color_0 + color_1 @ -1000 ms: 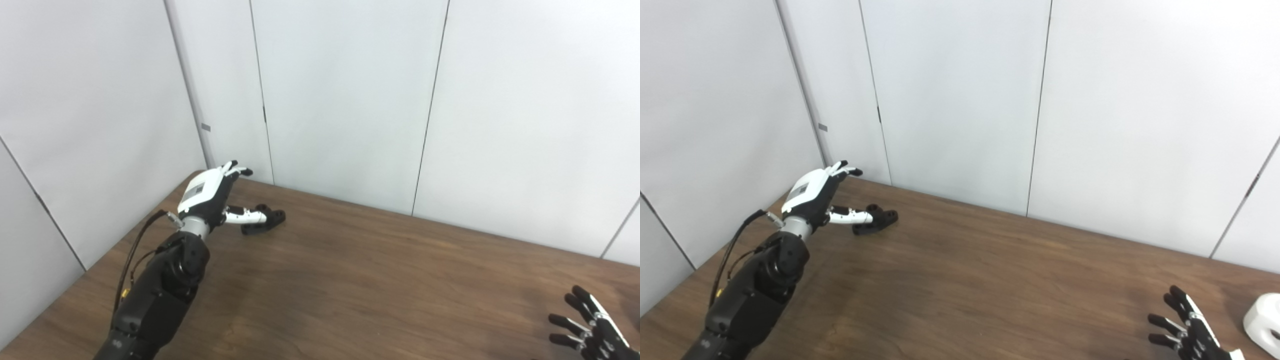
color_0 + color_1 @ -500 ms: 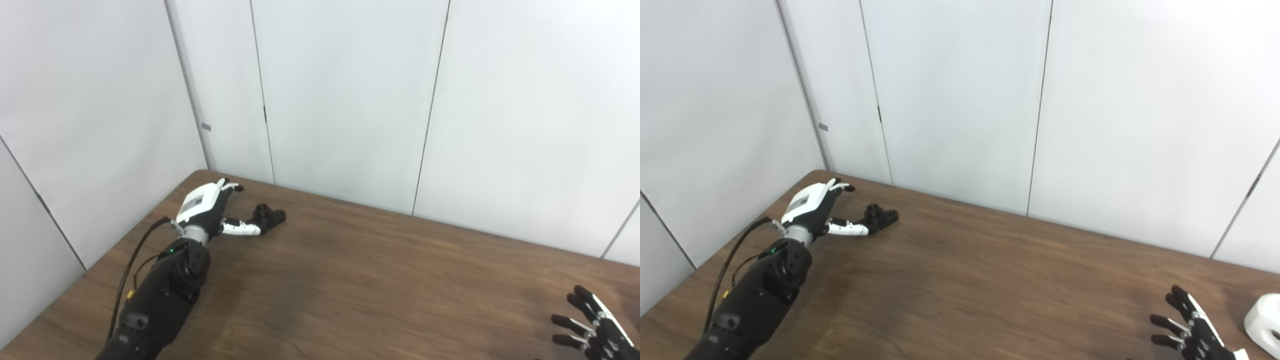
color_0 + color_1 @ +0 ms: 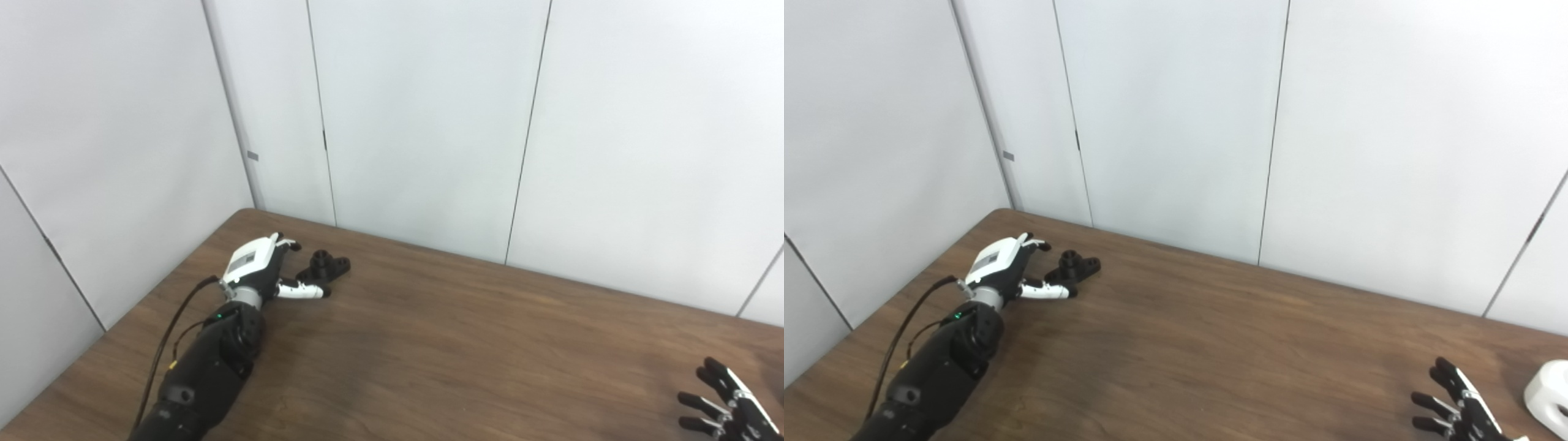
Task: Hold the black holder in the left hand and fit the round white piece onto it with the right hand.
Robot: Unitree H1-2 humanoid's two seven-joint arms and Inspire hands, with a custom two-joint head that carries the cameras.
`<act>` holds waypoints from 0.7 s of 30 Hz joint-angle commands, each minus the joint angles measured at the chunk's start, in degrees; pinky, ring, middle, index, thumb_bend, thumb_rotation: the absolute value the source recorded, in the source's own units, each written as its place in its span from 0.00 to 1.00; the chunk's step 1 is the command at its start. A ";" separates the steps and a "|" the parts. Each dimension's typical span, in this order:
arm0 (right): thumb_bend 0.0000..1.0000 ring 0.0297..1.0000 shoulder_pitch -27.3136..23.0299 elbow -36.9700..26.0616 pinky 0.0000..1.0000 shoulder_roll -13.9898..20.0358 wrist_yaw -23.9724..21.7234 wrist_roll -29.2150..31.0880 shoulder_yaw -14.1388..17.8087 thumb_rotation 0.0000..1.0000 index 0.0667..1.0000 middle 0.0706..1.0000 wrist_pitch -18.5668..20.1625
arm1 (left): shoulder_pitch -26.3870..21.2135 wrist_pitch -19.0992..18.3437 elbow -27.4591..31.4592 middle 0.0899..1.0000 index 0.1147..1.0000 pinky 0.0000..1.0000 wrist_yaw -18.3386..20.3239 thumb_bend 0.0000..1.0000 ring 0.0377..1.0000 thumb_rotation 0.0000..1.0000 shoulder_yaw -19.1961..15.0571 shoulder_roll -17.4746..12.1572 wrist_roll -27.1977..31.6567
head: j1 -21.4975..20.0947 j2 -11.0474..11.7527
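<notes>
Over at the table's (image 3: 429,343) far left corner the left robot hand (image 3: 260,269) rests spread beside the black holder (image 3: 327,267), thumb just reaching it, while the right robot hand (image 3: 1461,413) waits splayed near the round white piece (image 3: 1549,398).

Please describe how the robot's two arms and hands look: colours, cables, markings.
The left arm is glossy black, with a black cable, a small green light and a silver wrist. The left hand has a white back with a grey label. The right hand has black fingers with silver and white parts.

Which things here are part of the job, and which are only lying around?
Part of the job: black holder, round white piece, left hand, right hand.

Lying around: nothing else on the wooden table.
</notes>
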State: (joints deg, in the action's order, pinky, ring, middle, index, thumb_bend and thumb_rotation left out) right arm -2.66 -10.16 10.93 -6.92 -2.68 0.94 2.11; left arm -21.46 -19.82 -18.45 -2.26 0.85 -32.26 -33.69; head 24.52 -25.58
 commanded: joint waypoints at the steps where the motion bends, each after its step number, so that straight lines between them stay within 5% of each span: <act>1: 0.63 0.78 -0.63 -2.97 0.67 0.27 0.24 0.23 0.33 0.00 0.90 0.91 -0.38 | -3.26 0.67 -0.05 0.99 0.81 0.93 -2.60 0.92 1.00 0.36 -0.06 -0.87 -0.80 | -0.18 0.01; 21: 0.62 0.79 0.71 -5.30 0.69 0.42 0.51 -0.97 0.58 0.00 0.91 0.92 1.38 | -6.26 6.68 -11.32 0.97 0.77 0.91 -12.17 0.87 1.00 0.36 1.90 1.02 -0.19 | -1.67 -0.15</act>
State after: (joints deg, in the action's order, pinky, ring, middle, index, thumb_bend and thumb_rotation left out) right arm -1.05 -13.62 10.94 -6.91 -3.76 0.98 4.05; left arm -25.11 -14.18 -29.98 -12.79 2.83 -30.12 -33.44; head 22.94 -25.66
